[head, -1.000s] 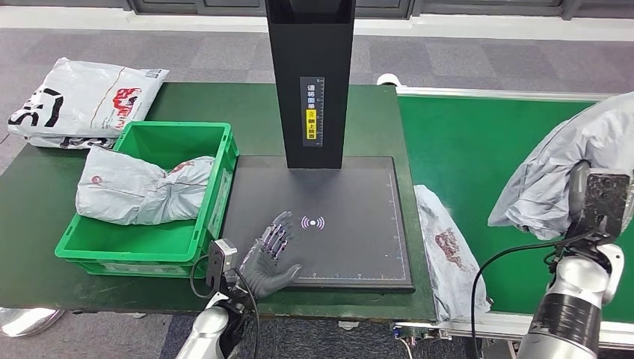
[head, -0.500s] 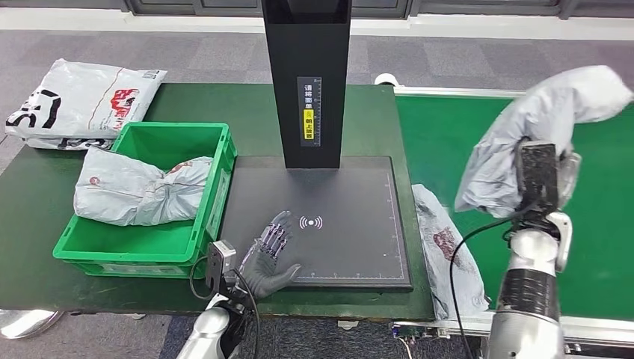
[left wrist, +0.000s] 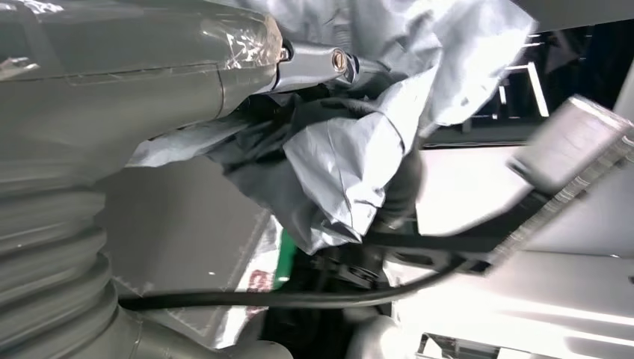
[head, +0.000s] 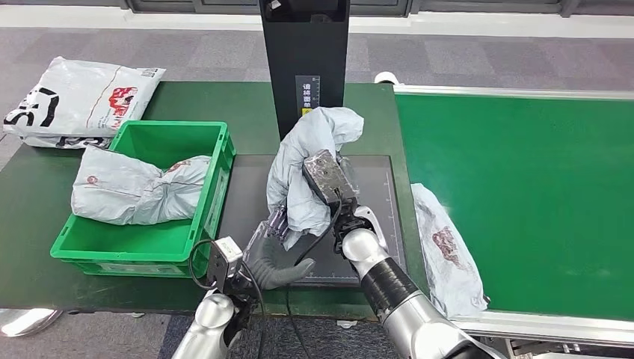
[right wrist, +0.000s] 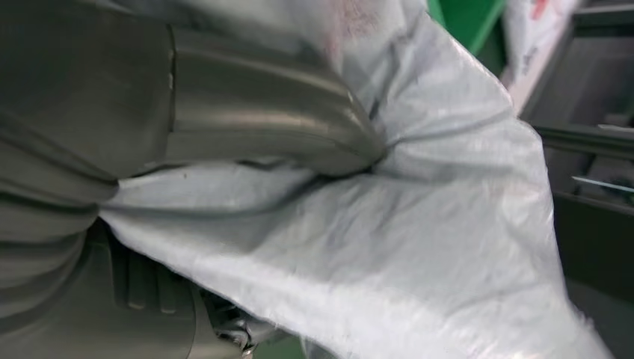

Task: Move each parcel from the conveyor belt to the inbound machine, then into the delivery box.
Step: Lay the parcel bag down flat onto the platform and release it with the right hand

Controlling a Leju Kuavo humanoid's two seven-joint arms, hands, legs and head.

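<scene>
Tabletop [head: 149, 288], green, carrying the inbound machine [head: 374, 232] with the delivery box [head: 142, 247] to its left. Grey parcel [head: 299, 161], long axis upright, hangs over the machine's pad, gripped by the right hand [head: 325, 179]. Left hand [head: 273, 258] rests just below it, fingers [head: 262, 238] spread, holding nothing.
</scene>
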